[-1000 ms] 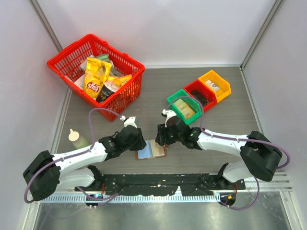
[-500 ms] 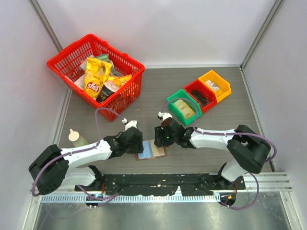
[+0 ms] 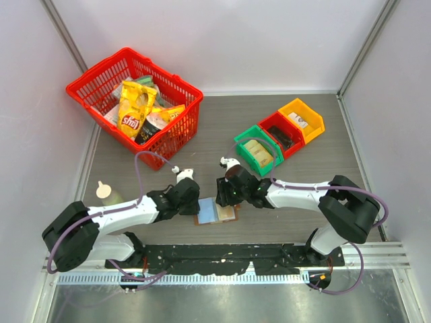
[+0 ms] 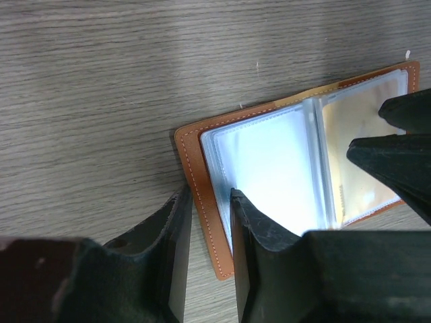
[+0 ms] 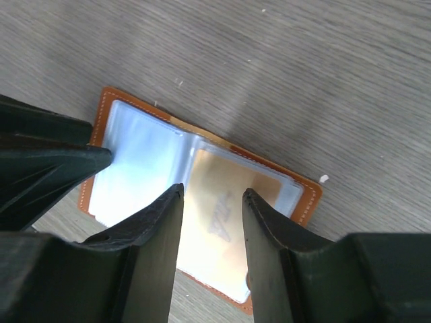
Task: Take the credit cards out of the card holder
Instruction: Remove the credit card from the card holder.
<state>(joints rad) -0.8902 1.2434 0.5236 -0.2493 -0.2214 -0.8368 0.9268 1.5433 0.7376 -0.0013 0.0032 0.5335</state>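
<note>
The card holder lies open and flat on the table between my two grippers. It is brown leather with pale blue-grey sleeves. My left gripper is narrowly open; in the left wrist view it straddles the holder's left leather edge, one finger on the table and one on the pale sleeve. My right gripper is open; in the right wrist view it hovers over a tan credit card inside the right-hand sleeve. That card also shows in the left wrist view. No other card shows.
A red basket with yellow snack bags stands at the back left. Green, red and orange bins stand in a row at the back right. A small pale bottle stands at the left.
Both grippers have closed in on the card holder from either side. The right arm's elbow has swung inward. The holder has shifted slightly to the right.
</note>
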